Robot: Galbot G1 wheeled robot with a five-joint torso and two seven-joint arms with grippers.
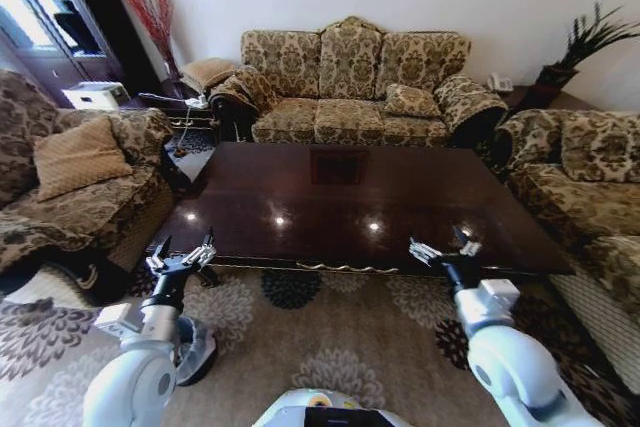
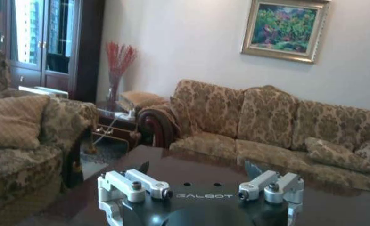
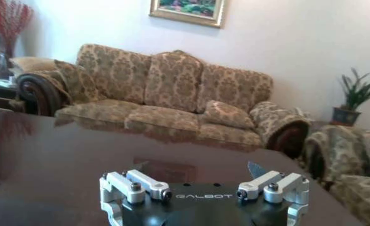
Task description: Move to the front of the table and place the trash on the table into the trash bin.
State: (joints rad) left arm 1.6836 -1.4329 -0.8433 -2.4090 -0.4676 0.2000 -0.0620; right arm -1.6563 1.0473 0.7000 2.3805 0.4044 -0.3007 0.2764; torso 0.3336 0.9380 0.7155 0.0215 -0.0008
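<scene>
I have both grippers hovering at the near edge of the dark glossy desk [image 1: 350, 197]: left gripper [image 1: 182, 259] at its near-left corner, right gripper [image 1: 443, 248] toward its near-right side. Both jaws are spread wide, holding nothing. A patterned sofa [image 1: 350, 87] sits beyond the far side.

The table [image 1: 340, 202] is dark reddish-brown wood, polished to a high gloss (bright ceiling-light spots reflect near its front edge), with a carved apron along that edge. The sofa [image 1: 350, 87] is matt woven cloth with a damask pattern. The carpet [image 1: 300, 337] looks soft and patterned. The left gripper [image 1: 182, 259] and right gripper [image 1: 442, 250] have pale satin metal links on smooth black plates.
</scene>
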